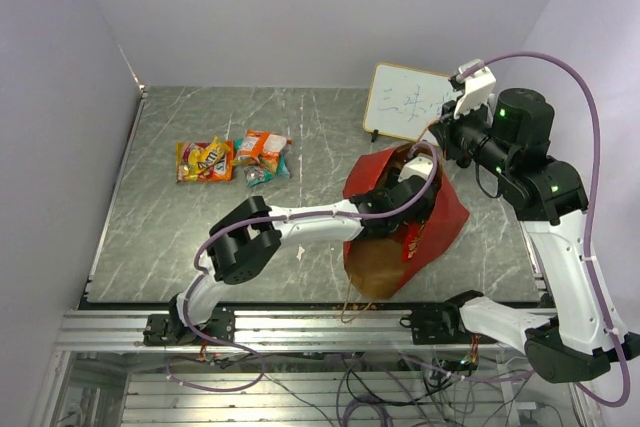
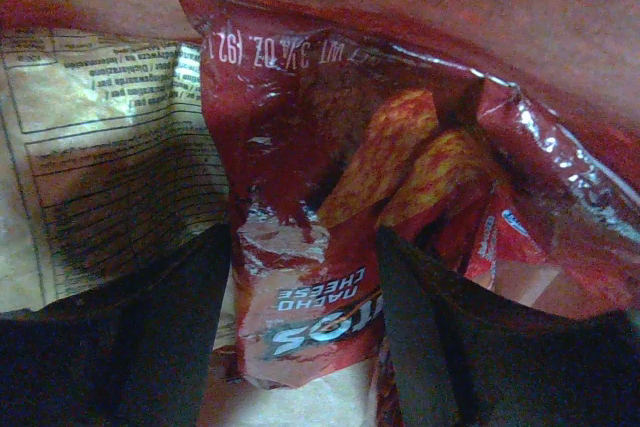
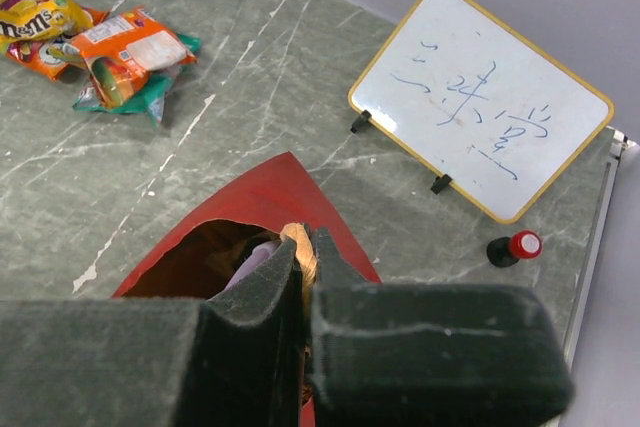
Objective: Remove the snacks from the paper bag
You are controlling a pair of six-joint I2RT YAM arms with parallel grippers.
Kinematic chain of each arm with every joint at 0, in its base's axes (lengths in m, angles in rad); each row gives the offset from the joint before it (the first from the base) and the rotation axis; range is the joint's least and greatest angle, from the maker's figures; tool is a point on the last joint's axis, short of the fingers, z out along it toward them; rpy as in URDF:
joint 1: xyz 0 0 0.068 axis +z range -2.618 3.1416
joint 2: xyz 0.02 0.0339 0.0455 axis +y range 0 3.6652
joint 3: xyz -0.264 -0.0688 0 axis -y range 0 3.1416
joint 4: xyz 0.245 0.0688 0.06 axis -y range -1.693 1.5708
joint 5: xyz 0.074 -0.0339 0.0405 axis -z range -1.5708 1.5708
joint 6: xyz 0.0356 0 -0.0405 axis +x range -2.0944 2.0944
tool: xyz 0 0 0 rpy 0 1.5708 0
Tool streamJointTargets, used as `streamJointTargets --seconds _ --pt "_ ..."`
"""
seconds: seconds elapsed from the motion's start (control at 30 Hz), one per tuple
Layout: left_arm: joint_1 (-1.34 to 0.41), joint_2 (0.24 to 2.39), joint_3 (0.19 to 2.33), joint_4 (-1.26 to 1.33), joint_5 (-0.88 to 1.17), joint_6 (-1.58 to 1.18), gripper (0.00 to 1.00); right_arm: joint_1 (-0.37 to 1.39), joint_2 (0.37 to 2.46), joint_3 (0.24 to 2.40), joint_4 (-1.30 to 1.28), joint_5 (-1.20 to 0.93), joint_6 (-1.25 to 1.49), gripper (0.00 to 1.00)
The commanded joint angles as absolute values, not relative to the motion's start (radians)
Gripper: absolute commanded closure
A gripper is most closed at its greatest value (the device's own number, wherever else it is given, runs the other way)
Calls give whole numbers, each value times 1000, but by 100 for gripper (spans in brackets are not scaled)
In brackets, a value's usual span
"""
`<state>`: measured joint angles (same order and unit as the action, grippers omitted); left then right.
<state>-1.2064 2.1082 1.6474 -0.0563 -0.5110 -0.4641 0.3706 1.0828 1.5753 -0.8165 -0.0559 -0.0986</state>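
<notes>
Slippage is looking like the main risk. The left gripper (image 2: 305, 282) is reaching deep inside the paper bag (image 1: 448, 219), its jaws standing apart on either side of the red chip bag (image 2: 300, 147). If they are closing only on that loose foil edge, the packet is likely to be sliding out or crumpling. A tan chip bag (image 2: 90, 137) is lying just beside it inside the paper bag and could be getting pinched along. The right gripper (image 3: 303, 259) is clamping the paper bag's cord handle, holding the mouth up; a hard pull could be tearing it. Several small packs (image 1: 235, 159) are lying outside, well apart from the paper bag.
</notes>
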Motion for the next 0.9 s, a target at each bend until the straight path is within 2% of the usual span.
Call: streamJointTargets --seconds 0.0,0.17,0.33,0.5,0.57,0.87 --pt "-1199 2157 1708 -42 -449 -480 32 370 1068 1636 -701 -60 -104 100" --pt "-1178 2220 1771 -68 -394 -513 42 370 1064 1636 -702 -56 -100 100" --pt "-1166 2218 1787 -69 -377 -509 60 369 1060 1646 -713 -42 -108 100" --pt "-1151 2145 1748 -69 -347 -525 88 370 1044 1614 -698 -33 -109 100" --pt "-1144 2108 1725 -68 -333 -532 92 370 1042 1602 -689 -30 -107 100" --pt "-1141 1952 1667 -118 -281 -484 93 370 1039 1571 -650 -1 -125 100"
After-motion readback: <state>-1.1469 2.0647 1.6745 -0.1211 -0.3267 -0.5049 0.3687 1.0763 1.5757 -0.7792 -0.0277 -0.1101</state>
